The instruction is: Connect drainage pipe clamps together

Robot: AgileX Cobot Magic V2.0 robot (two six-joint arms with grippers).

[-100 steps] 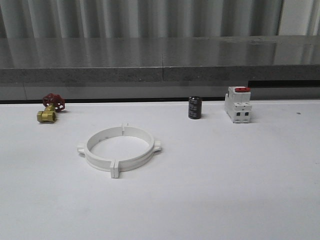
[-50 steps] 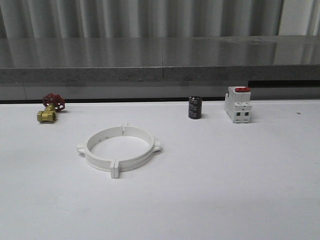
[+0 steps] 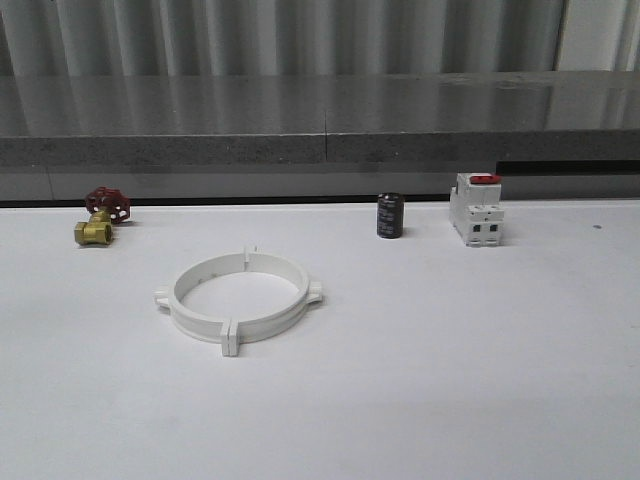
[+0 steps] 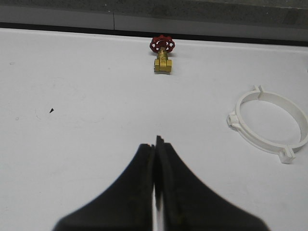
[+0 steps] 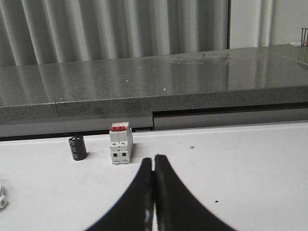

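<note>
The drainage pipe clamps (image 3: 238,297) lie flat on the white table left of centre, their two white halves meeting end to end as one wide ring with side tabs. In the left wrist view the same ring (image 4: 272,126) sits off to one side, well away from my left gripper (image 4: 155,142), whose black fingers are pressed together with nothing between them. My right gripper (image 5: 154,160) is also shut and empty, held above bare table short of the breaker.
A brass valve with a red handwheel (image 3: 100,216) stands at the back left. A black capacitor (image 3: 390,215) and a white breaker with a red switch (image 3: 476,209) stand at the back right. A grey ledge (image 3: 320,130) runs behind the table.
</note>
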